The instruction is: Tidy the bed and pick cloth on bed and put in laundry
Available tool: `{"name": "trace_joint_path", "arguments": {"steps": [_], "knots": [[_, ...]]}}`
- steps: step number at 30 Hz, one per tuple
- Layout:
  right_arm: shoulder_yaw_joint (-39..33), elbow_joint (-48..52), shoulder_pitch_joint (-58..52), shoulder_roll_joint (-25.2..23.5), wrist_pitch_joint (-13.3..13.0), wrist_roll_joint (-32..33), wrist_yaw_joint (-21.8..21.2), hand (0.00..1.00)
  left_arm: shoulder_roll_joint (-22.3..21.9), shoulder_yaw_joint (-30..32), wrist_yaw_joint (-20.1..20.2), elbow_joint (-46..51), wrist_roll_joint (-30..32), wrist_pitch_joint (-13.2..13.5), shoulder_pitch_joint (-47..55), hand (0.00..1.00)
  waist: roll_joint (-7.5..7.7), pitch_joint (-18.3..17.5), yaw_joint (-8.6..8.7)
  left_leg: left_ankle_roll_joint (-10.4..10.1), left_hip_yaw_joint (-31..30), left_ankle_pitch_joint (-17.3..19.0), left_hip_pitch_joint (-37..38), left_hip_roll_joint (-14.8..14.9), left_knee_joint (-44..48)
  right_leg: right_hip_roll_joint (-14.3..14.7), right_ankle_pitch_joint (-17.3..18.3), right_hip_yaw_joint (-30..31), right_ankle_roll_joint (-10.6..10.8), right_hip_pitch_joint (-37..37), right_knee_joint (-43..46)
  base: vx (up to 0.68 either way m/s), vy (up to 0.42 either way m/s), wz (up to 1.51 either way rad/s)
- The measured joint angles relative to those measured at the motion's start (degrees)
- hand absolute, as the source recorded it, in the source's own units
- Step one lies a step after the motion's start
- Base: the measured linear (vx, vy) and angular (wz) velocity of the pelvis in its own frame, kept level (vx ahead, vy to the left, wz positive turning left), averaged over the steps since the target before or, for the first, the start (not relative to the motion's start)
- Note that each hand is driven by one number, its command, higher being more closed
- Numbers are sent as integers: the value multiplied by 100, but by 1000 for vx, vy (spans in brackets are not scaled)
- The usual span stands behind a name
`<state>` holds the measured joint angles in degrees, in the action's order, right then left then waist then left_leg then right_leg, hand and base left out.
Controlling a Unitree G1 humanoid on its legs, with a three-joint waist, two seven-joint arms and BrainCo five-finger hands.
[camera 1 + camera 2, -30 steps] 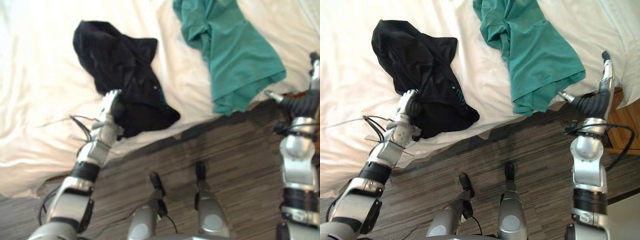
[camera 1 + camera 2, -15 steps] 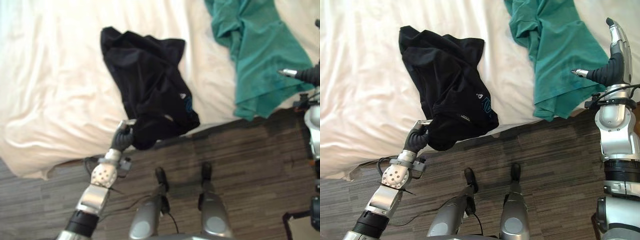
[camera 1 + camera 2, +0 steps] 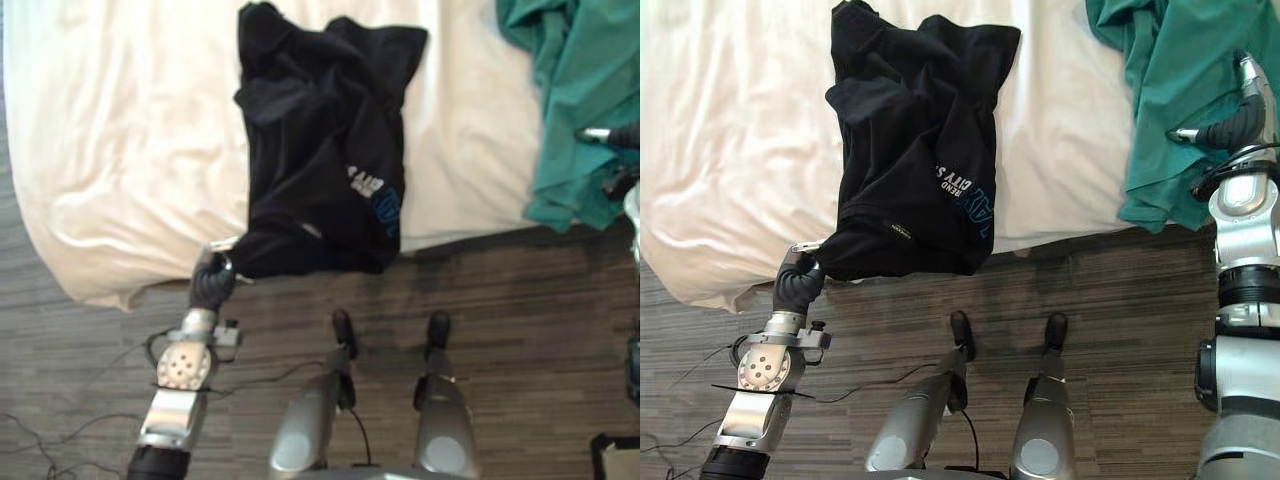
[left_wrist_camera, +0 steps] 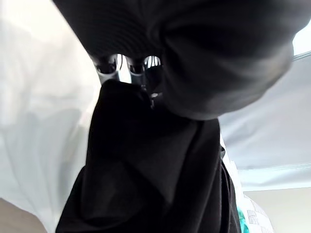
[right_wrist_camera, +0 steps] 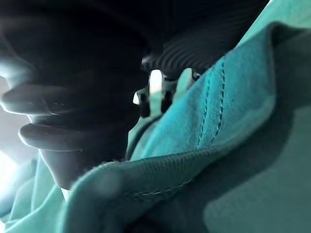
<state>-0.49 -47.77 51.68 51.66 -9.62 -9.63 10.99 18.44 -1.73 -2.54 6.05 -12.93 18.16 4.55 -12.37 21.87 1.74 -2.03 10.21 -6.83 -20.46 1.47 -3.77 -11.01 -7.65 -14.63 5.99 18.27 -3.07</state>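
A black T-shirt (image 3: 325,150) lies stretched down the white bed (image 3: 120,150), its lower end hanging over the bed's near edge. My left hand (image 3: 212,283) is below that edge, shut on the shirt's lower left corner; the left wrist view shows the black T-shirt (image 4: 146,184) bunched under my curled fingers (image 4: 107,65). A green shirt (image 3: 1160,100) lies crumpled at the bed's right, draping over the edge. My right hand (image 3: 1240,115) rests against it, one finger straight up and the thumb out, open. The green shirt (image 5: 243,170) lies right beside the right hand (image 5: 73,97).
Dark striped wood floor (image 3: 500,300) runs along the bed's near edge and round its left corner (image 3: 70,290). The sheet is wrinkled to the left of the black shirt.
The camera has shifted. My left hand closed on the black shirt's lower corner and drew it toward the bed's edge, stretching the shirt out long. The right hand stays by the green shirt.
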Motion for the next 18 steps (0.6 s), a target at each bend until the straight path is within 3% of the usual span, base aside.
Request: {"name": "trace_joint_path", "arguments": {"steps": [9,18], "knots": [[222,-950,774,210,-120,4,-9,100,-9,-140,-3,261,8,69,3,100,-59,27,-150,-6,-56,-187,-191,59,-148,96,-8,29,13,328,163,-1,1,-1],[265,-999,781,-5,-125,0,-119,100,-11,-347,-21,257,24,70,-152,100,-55,26,-254,-105,-59,-276,-225,178,-160,208,27,55,-40,428,279,6,-2,-3]]}}
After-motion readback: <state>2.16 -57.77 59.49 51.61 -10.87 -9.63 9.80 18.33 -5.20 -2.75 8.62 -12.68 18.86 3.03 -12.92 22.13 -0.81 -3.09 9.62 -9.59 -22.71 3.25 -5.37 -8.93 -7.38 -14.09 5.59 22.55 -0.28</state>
